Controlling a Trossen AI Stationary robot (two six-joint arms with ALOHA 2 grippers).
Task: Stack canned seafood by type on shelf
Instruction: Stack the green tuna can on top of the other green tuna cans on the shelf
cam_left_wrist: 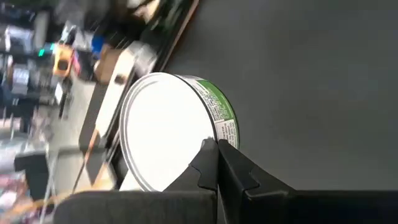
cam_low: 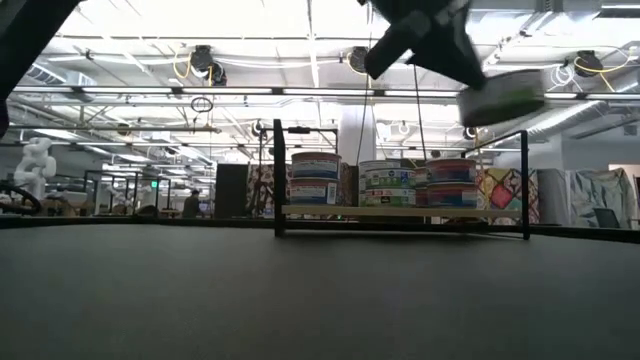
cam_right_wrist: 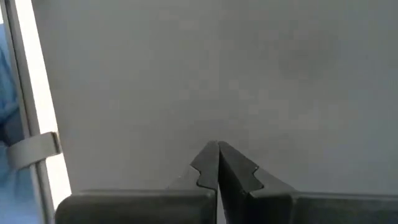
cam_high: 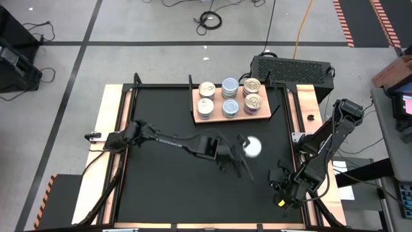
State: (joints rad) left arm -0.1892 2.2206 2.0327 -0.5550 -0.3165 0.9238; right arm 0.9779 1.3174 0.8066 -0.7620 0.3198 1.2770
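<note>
A round flat tin [cam_high: 253, 147] with a white top and a green label band hangs in the air over the middle of the black mat, and my left gripper [cam_high: 241, 151] is shut on it. The low view shows this tin [cam_low: 503, 98] high above the mat. The light-wood shelf [cam_high: 278, 111] stands at the far edge and carries several stacks of tins [cam_high: 230, 96] in two rows. My right gripper [cam_high: 283, 187] is shut and holds nothing, low near the table's right front corner. My left gripper pinches the tin at the rim [cam_left_wrist: 211, 134] on the side nearest the gripper, between its two fingers, which look shut together there. The fingers slant down from the table's left. The tin is lifted clear of the mat and a little tilted.
The black mat [cam_high: 167, 187] lies bare in front of the shelf and on the left. Thin black posts [cam_low: 279, 178] stand at the shelf's edges. A black box [cam_high: 293, 67] sits beyond the table's far right corner.
</note>
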